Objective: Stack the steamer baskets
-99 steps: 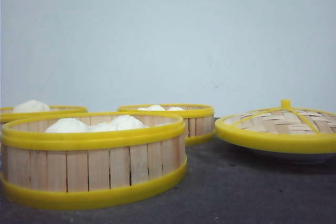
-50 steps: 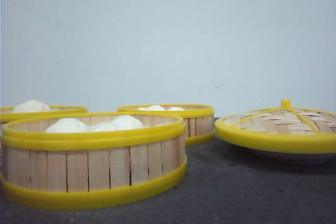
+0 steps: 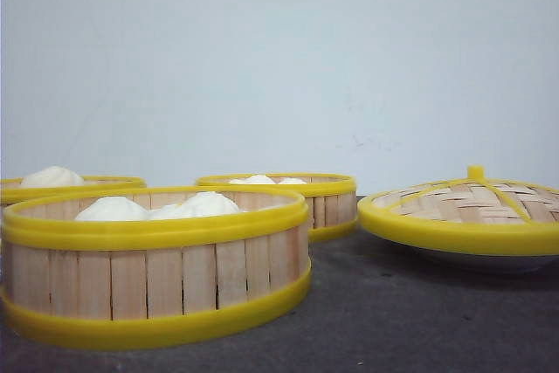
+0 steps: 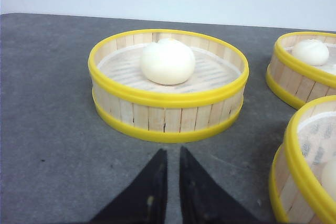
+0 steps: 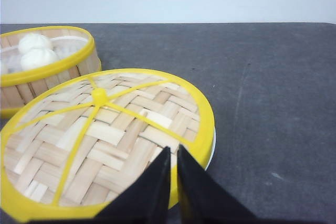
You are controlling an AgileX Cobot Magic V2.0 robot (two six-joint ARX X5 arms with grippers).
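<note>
The left gripper (image 4: 169, 179) hangs low over the dark bench (image 4: 47, 129), its black fingers pressed nearly together with only a thin slit between them, pointing at the steamer basket (image 4: 168, 85) holding one white bun (image 4: 168, 61). The right gripper (image 5: 173, 182) is likewise nearly closed on nothing, poised above the near edge of the woven lid (image 5: 105, 135).

Neither arm shows in the front view. It shows all three baskets standing apart: the nearest basket (image 3: 157, 268) with buns, the single-bun one (image 3: 70, 185) behind it to the left, another (image 3: 297, 194) behind to the right. The lid sits right of them on a white plate (image 3: 489, 259), barely seen beneath its rim.
</note>
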